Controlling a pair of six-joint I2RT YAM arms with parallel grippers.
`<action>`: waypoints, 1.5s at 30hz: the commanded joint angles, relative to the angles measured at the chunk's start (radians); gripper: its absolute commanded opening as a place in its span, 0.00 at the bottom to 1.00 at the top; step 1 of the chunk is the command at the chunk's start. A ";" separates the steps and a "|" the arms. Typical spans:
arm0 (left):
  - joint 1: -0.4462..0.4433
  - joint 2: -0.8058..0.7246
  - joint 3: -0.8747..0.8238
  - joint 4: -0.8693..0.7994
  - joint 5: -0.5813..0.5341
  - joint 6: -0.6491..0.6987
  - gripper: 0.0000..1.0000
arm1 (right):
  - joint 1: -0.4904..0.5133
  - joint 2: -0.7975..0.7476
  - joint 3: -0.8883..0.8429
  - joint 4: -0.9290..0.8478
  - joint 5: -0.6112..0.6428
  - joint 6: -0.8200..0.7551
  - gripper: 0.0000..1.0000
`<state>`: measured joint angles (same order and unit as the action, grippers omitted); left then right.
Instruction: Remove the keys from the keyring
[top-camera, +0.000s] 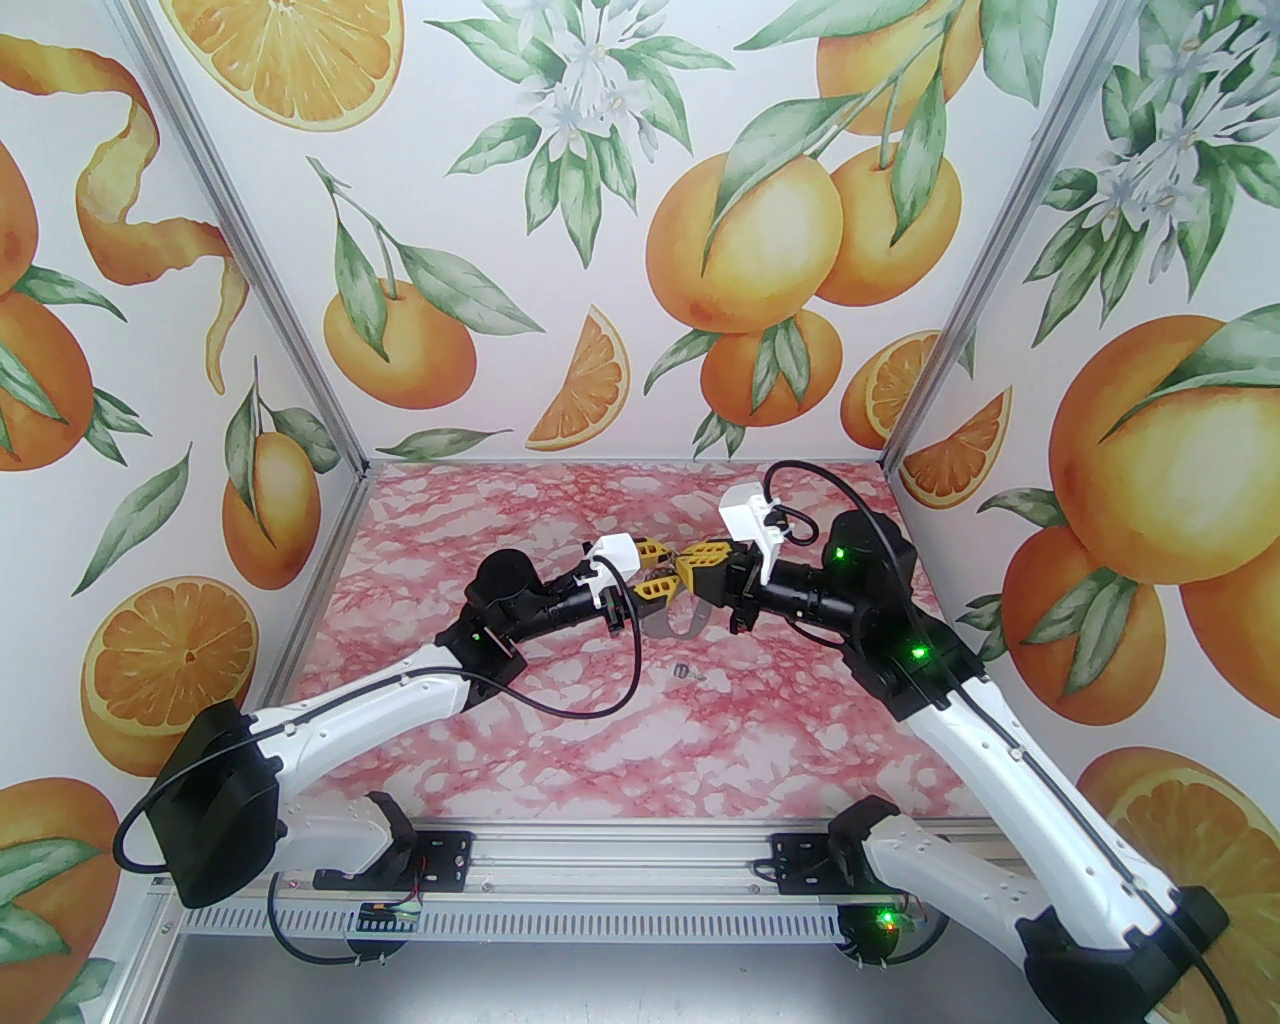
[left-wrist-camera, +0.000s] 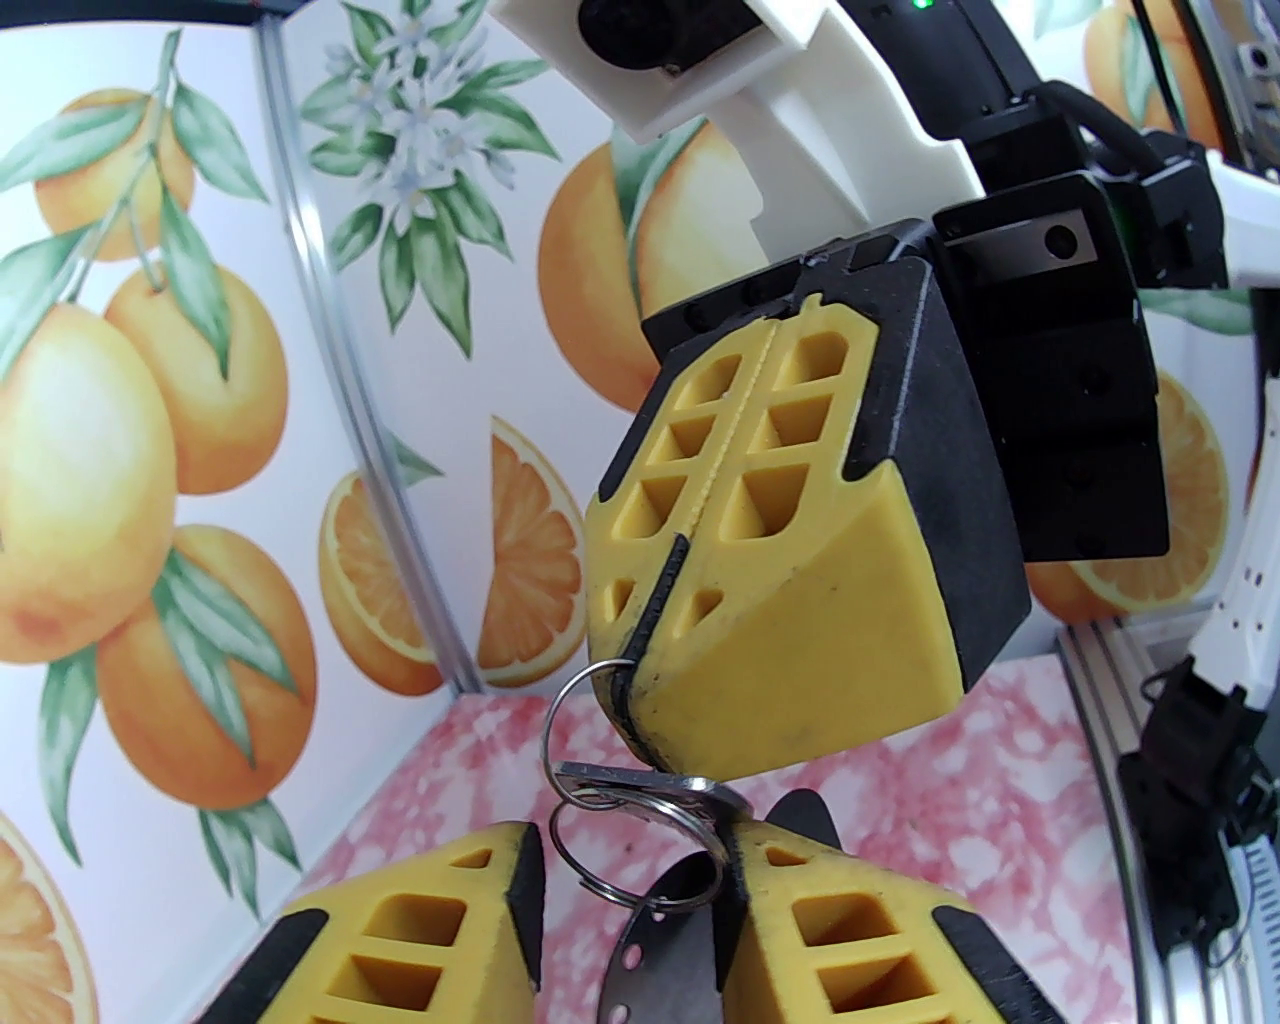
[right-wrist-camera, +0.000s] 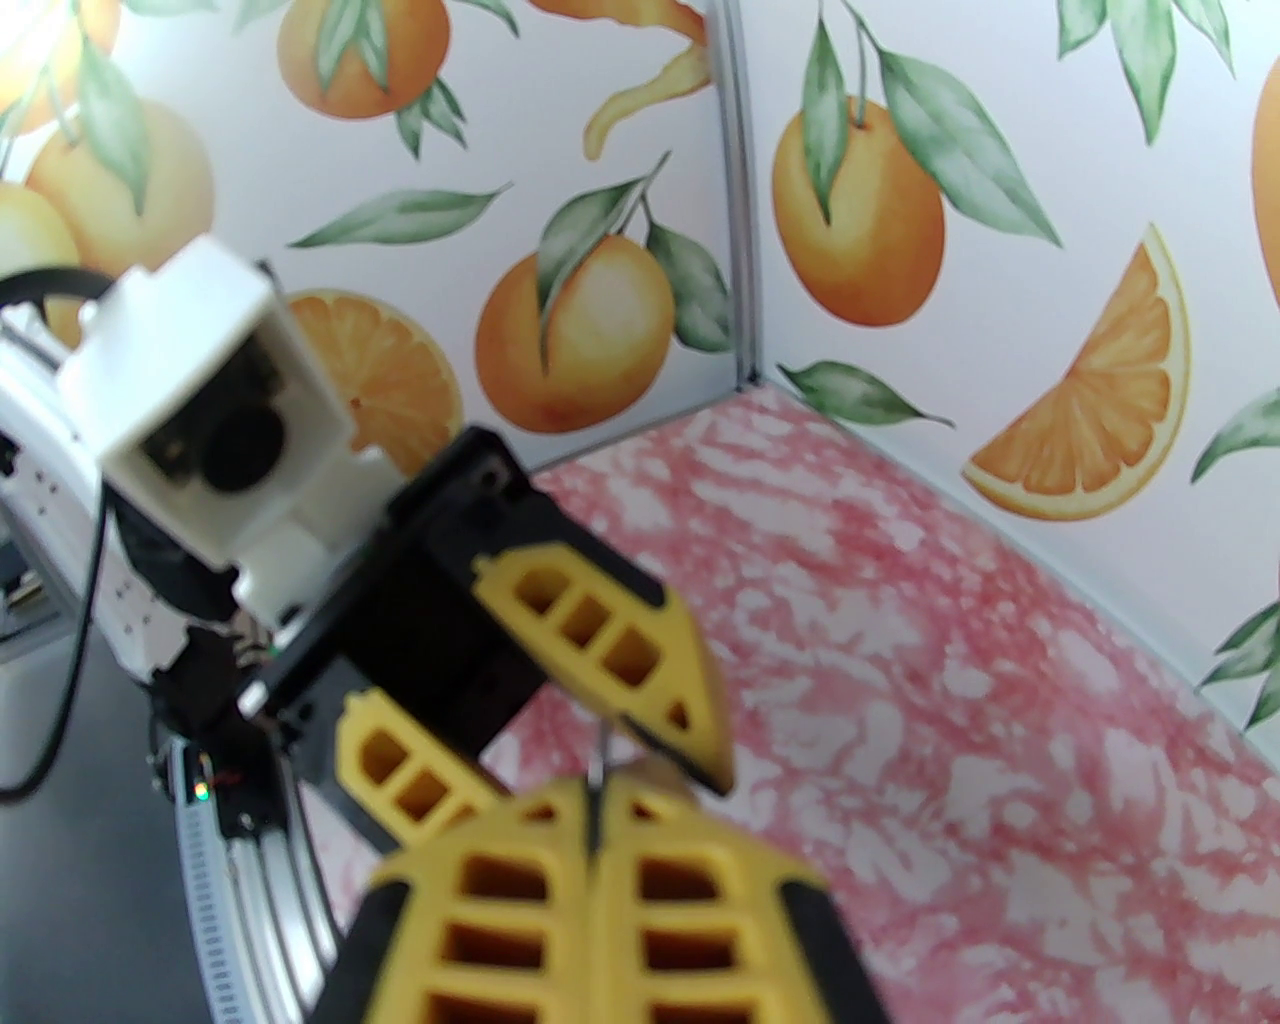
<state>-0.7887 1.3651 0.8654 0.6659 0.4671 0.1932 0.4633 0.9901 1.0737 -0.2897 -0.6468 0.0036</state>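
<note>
Keyring (left-wrist-camera: 650, 950) up off the table (top-camera: 560, 740), dark plate with a row of small holes showing. Flanked by the fingers (left-wrist-camera: 860, 940) of the left gripper (top-camera: 665, 568): jaws partway apart, narrow rather than wide. Plate close against one pad, a strip of pink table visible between it and the other. Cannot tell whether truly pinched there.

Hooked at the keyring's edge, a split ring (left-wrist-camera: 565, 850). Next along from the keyring, a flat silvery key (left-wrist-camera: 640, 780), lying roughly level. Farthest from the keyring in that chain, a thin ring (left-wrist-camera: 560, 695), running into the seam of the right gripper (left-wrist-camera: 628, 690). Right gripper closed tight on that thin ring, pads pressed together along their length, tip to tip with the left gripper just over the keyring.

Below the keyring and a little toward the arm bases, flat on the table, one loose key (top-camera: 685, 672), tiny, touching nothing else, well apart from both grippers.

Under the keyring, pink marbled tabletop. Beyond the keyring and to both sides of it, walls (top-camera: 600, 250) printed with oranges, slices, green leaves and white blossom, joined at the corners by pale metal strips.
</note>
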 joint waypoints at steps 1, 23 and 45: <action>-0.005 0.014 -0.003 0.046 -0.021 0.009 0.27 | -0.007 -0.015 0.031 -0.013 0.016 0.021 0.00; -0.004 0.002 -0.052 0.139 -0.052 0.009 0.05 | -0.007 -0.073 0.003 -0.015 0.124 0.027 0.00; -0.032 -0.041 -0.048 0.113 -0.097 0.166 0.00 | -0.017 -0.014 0.042 -0.140 0.092 0.049 0.00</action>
<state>-0.8135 1.3693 0.8112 0.7780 0.4042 0.2871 0.4580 0.9699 1.0840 -0.3897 -0.5419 0.0273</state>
